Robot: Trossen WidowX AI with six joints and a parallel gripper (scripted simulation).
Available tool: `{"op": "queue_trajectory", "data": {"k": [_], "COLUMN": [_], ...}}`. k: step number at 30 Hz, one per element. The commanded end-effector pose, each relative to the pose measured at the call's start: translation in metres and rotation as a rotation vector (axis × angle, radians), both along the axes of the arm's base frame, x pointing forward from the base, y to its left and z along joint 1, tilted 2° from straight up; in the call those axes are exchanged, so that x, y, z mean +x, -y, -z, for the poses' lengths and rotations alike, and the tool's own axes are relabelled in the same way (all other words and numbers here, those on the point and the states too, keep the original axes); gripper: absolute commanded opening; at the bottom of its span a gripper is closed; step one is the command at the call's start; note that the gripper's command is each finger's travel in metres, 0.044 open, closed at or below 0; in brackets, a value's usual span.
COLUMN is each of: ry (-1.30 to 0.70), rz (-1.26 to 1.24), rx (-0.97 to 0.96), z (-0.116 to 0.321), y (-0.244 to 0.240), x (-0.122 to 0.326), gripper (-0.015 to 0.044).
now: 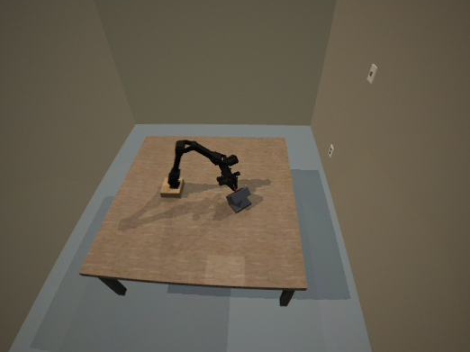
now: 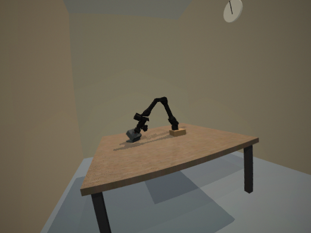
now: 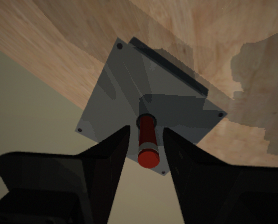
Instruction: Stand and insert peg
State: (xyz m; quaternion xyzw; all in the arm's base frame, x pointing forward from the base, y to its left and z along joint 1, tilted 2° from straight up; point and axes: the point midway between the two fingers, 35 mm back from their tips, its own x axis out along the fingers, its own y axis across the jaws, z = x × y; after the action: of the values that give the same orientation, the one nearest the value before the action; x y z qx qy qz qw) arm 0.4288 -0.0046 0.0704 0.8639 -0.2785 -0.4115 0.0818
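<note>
- The black arm (image 1: 198, 148) (image 2: 154, 105) goes up from its block, bends at the top, and slopes down to the panel.
- The pincer (image 1: 234, 186) (image 2: 137, 131) (image 3: 146, 130) points down on a slant. It is partly open, with a gap on each side of the peg.
- The red peg (image 1: 235, 189) (image 3: 147, 134) leans in the hole (image 3: 138, 121), with its banded end sticking out between the fingers.
- I count one arm, one peg, one pale band (image 3: 149, 147), one sloped gray panel (image 1: 239, 195) (image 2: 131, 134) (image 3: 103, 94) and one big hole. Four little dark dots sit at the panel's corners.
- In the top view, the one wooden block (image 1: 171, 193) (image 2: 177, 132) is near the left edge of the counter (image 1: 180, 246) (image 2: 179, 151). The panel is closer to the right edge than the left.
- Only the wrist view shows the hole and band. The top view shows a bit of red; I can't make out the peg in the outside view.
- Only the outside view shows the round clock (image 2: 233, 10). Only the top view shows two wall plates (image 1: 372, 74).
</note>
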Motion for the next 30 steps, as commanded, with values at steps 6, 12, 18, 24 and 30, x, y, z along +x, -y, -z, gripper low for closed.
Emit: {"op": "queue_trajectory", "data": {"k": [6, 12, 18, 24, 30], "ry": [0.000, -0.002, -0.004, -0.006, -0.007], "rz": [-0.001, -0.001, -0.002, -0.003, -0.004], "rx": [0.001, 0.004, 0.006, 0.008, 0.009], "z": [-0.001, -0.008, -0.017, -0.026, -0.035], "y": [-0.001, -0.008, -0.017, -0.026, -0.035], "x": [0.000, -0.005, -0.012, -0.018, -0.026], "gripper": [0.0368, 0.0440, 0.0440, 0.0440, 0.0440]}}
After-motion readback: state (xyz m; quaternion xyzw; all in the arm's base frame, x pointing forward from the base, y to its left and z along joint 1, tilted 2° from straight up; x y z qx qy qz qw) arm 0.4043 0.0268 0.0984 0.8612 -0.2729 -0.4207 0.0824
